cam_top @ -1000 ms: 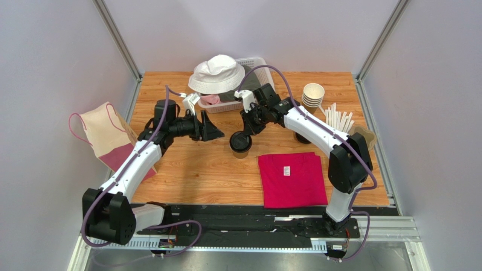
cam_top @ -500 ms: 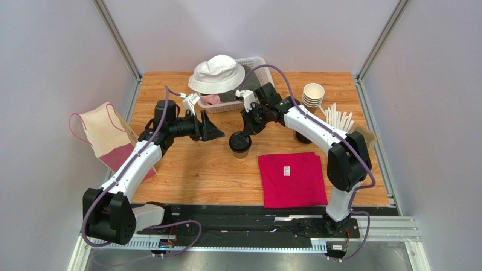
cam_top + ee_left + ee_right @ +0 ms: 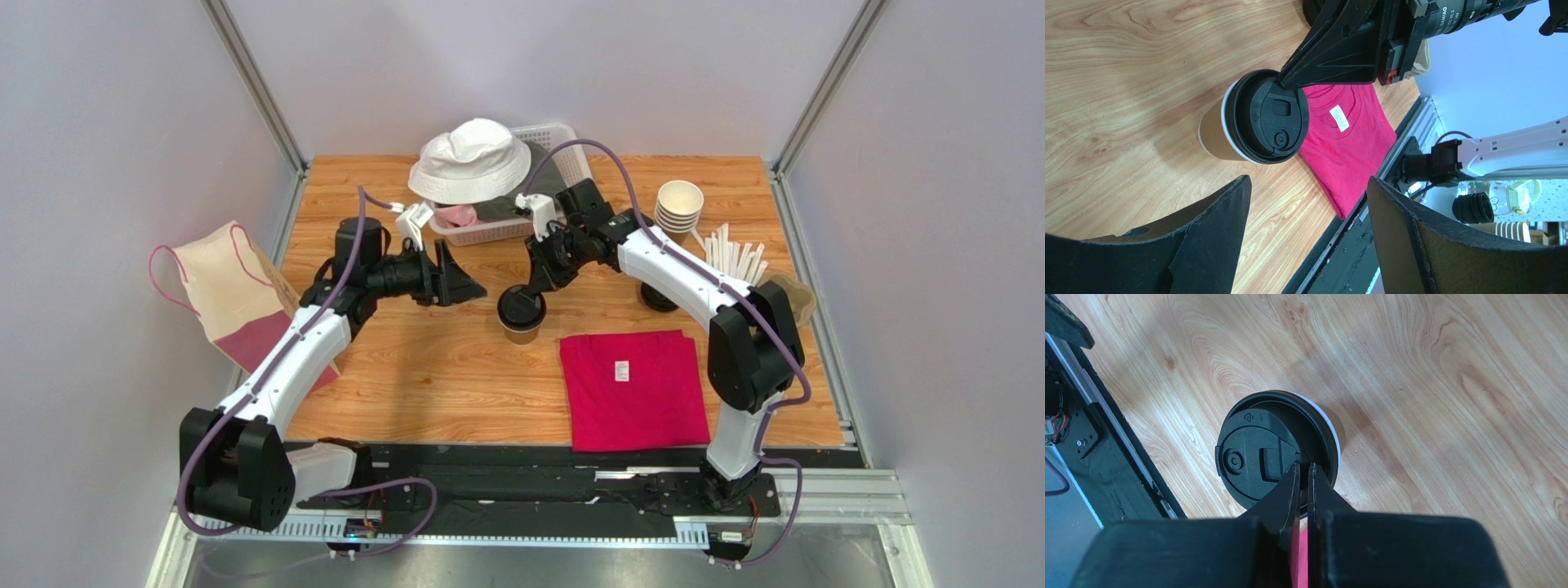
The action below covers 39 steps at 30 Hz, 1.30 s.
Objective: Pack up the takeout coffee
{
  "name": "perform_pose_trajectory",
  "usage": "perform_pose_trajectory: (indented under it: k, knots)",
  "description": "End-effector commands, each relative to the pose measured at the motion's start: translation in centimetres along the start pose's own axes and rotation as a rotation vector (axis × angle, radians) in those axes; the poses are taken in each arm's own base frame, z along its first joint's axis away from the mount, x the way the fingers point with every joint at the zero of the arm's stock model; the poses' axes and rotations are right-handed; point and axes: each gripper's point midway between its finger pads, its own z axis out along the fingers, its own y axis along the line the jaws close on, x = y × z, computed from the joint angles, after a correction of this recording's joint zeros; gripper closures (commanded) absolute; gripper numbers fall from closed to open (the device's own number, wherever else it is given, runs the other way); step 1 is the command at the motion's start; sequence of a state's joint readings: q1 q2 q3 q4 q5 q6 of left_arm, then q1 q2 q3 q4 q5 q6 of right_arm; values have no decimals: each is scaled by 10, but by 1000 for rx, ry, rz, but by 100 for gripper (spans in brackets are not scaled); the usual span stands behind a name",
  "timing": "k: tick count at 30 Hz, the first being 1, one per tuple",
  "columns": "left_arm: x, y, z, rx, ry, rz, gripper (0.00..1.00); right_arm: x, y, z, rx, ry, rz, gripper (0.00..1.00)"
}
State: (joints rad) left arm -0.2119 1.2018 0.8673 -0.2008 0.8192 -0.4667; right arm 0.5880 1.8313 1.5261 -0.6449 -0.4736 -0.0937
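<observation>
**A:** What carries everything?

**B:** A light wooden table [image 3: 417,368]. A folded magenta T-shirt [image 3: 635,392] lies flat on its near right part. A tan and pink paper bag [image 3: 221,294] stands at the left edge. At the far edge, a white bucket hat [image 3: 470,159] sits on a white plastic basket [image 3: 558,132].

**A:** And the coffee?

**B:** The small tan paper cup [image 3: 521,321] stands upright near the middle of the table, just beside the T-shirt's far left corner. A round black plastic lid [image 3: 1257,456] is seated on it, with the cup's white rim showing around the lid's edge.

**A:** How are the right arm's jaws set?

**B:** They are almost together, with only a thin slit between the fingertips [image 3: 1290,484]. They come down from above and their tips touch the rim of the lid on its far side. Nothing shows between them.

**A:** And the left arm's jaws?

**B:** They are spread wide. The two black fingers [image 3: 1211,233] point at the cup from its left. The cup stands beyond their tips, in line with the gap. They hold nothing and touch nothing.
</observation>
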Motion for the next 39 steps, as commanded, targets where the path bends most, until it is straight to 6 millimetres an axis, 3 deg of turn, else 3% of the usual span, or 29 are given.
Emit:
perform_pose_trajectory:
  k: [1,6,10,14,19,26,30,39]
  knots:
    - [0,-3,1,27,-5,12,23,-5,1,6,-20,-26,3,100]
    - [2,-3,2,36,2,10,25,-1,-2,10,-21,-19,2,100]
    - [6,-1,4,45,11,4,34,0,-5,14,-22,-18,-1,100]
    - [8,2,9,63,20,-20,51,5,-8,18,-22,-6,8,100]
    - [6,2,19,85,32,-17,57,6,-9,19,-26,-2,11,100]
    - [6,6,25,89,49,-30,57,-1,-6,12,-31,-4,12,64]
    - [6,7,27,86,52,-34,57,-7,-4,7,-32,-15,7,57]
    - [5,8,28,83,50,-34,58,-26,2,-7,-46,-50,-2,54]
